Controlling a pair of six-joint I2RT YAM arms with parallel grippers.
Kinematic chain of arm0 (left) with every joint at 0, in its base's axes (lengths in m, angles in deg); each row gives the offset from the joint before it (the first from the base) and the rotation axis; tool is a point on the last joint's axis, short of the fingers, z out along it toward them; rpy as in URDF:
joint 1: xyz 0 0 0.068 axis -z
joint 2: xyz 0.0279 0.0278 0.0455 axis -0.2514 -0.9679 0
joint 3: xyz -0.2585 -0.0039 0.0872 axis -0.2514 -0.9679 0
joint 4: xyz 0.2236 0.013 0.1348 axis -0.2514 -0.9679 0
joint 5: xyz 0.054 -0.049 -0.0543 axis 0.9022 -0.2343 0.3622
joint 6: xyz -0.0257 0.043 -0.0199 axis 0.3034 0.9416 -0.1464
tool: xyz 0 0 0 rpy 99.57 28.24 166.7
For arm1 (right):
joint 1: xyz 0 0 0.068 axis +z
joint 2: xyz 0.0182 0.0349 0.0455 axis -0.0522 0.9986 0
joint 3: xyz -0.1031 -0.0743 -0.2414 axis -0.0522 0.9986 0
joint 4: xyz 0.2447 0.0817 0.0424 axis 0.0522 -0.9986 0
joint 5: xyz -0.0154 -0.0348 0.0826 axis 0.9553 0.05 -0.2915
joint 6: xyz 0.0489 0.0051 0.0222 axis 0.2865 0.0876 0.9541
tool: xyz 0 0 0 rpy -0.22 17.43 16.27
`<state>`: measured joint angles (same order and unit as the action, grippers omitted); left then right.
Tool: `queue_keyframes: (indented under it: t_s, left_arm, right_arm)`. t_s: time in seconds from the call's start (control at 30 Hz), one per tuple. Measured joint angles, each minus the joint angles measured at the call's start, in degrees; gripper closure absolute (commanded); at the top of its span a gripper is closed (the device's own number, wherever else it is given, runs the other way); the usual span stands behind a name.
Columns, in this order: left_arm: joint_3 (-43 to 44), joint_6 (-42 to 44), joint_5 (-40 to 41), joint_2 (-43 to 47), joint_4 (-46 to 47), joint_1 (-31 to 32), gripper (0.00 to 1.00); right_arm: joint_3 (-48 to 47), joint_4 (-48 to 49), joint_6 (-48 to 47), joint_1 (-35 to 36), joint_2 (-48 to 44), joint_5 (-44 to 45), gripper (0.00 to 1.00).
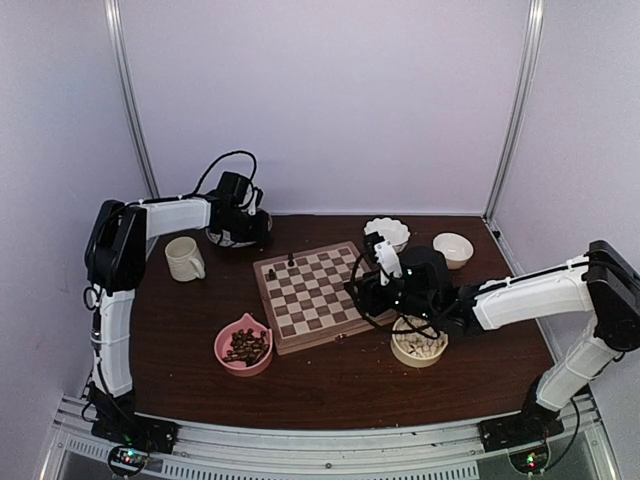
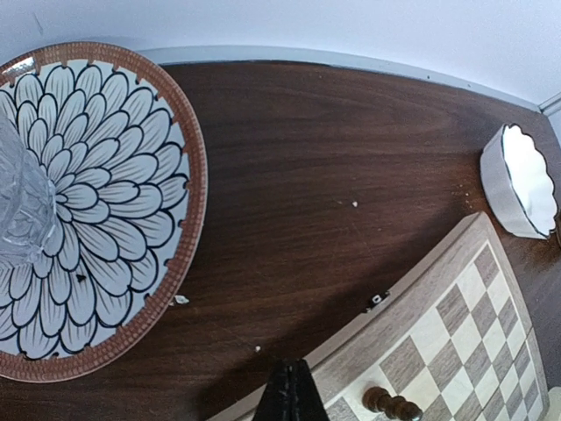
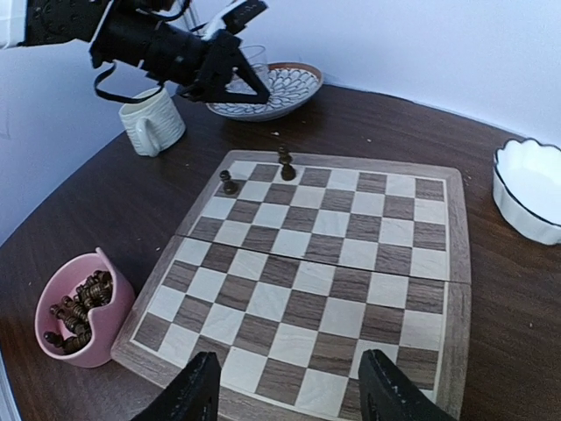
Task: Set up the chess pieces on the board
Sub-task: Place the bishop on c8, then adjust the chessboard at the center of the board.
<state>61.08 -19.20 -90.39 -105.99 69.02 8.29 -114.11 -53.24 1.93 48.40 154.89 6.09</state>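
The right end effector (image 3: 291,373) hangs released and empty over the near edge of the board (image 3: 333,263), which carries only two dark pieces (image 3: 286,164) on its far rows. The rest lie in the pink bowl (image 3: 92,351). Each should probably be pinched upright by the head and set square. The left end effector (image 2: 290,395) looks clenched on nothing. The counter (image 2: 289,158) is dark wood, and the walls are pale lilac.
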Motion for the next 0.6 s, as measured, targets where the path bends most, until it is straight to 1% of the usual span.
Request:
queue_keyframes:
  t_s: [0.23, 0.33, 0.6]
  left_arm:
    - [3.93, 1.79, -0.15, -2.86, -4.37, -0.9, 1.0]
    - [5.38, 2.91, 0.11, -4.11, -6.1, -0.9, 1.0]
    - [6.25, 6.12, 2.51, -6.54, -8.68, -0.9, 1.0]
  right_arm:
    - [-2.54, -5.99, 4.35, -6.43, 1.4, -1.9, 0.51]
    - [-5.44, -9.38, 5.07, -7.3, 3.48, -1.07, 0.59]
    - [-8.81, -15.87, 5.16, -9.31, 7.41, 2.08, 0.6]
